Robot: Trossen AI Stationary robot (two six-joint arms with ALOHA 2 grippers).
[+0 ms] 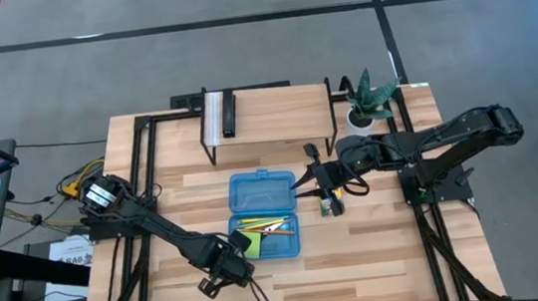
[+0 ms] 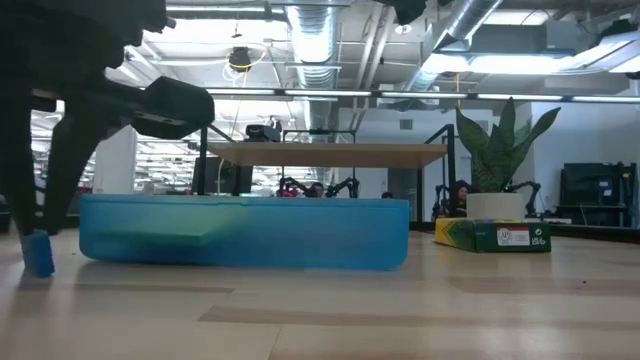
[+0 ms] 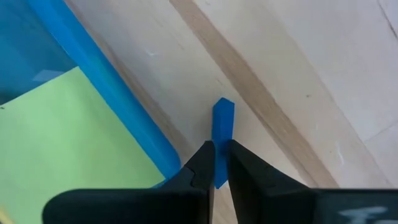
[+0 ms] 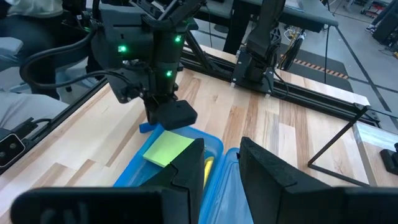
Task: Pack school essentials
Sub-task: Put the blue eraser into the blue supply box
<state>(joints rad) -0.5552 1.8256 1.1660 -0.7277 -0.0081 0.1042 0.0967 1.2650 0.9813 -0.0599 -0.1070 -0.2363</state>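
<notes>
The left gripper (image 3: 219, 163) is working near the front edge of the table (image 1: 381, 259), just beside the front-left corner of the blue case (image 1: 264, 214). Its fingers (image 3: 200, 167) are standing close together with the small blue eraser (image 3: 222, 135) between them; the eraser is standing upright, its lower end at the table surface, outside the case wall and just beside it. In the low view the eraser (image 2: 38, 252) is appearing left of the case (image 2: 245, 232), under the dark arm.

The case is lying open near the centre of the table. Inside it, the lime-green sticky-note pad (image 3: 68, 143) is lying at the end nearest the left gripper, with yellow and orange pencils (image 1: 269, 226) beside it.

The right gripper (image 1: 304, 181) is hovering over the right edge of the case, its fingers (image 4: 186, 163) standing apart with nothing between them. The yellow-green crayon box (image 2: 492, 235) is lying on the table just right of the case, under the right arm. A potted plant (image 1: 366, 100) is standing near the back-right corner, beside a wooden shelf (image 1: 265, 111) along the back edge
</notes>
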